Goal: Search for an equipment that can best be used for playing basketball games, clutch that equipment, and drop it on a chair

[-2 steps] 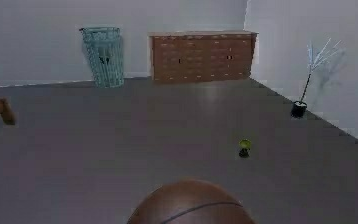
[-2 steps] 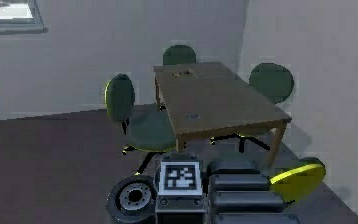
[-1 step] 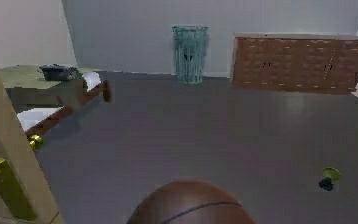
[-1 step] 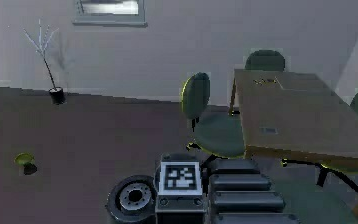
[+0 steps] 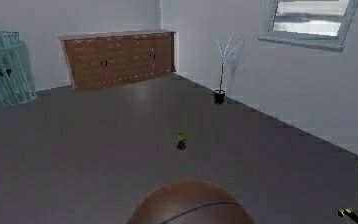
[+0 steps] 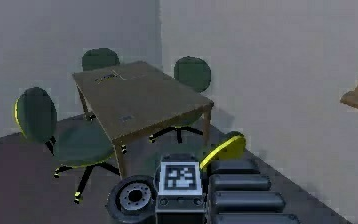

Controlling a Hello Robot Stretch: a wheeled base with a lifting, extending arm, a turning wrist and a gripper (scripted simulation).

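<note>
Your basketball shows at the very bottom edge of the forward view. Only the top of its orange-brown dome with dark seams is visible, and you cannot tell what it rests on. Beyond it lies the grey floor, with a small yellow-green object farther out, well apart from the ball. Against the far wall stands a wooden sideboard, with a pale blue-green bin to its left. A bare-branched plant in a dark pot stands near the corner, left of the window.

In the arm side view you have a brown surface with dark green chairs around it: one at the near left, one at the far end and one at the right. The arm lies along the bottom edge as dark stacked segments. A white marker square stands at its end, and the gripper is a dark round body just left of that (its fingers cannot be made out). You therefore cannot tell how the gripper is set, or whether it holds anything.
</note>
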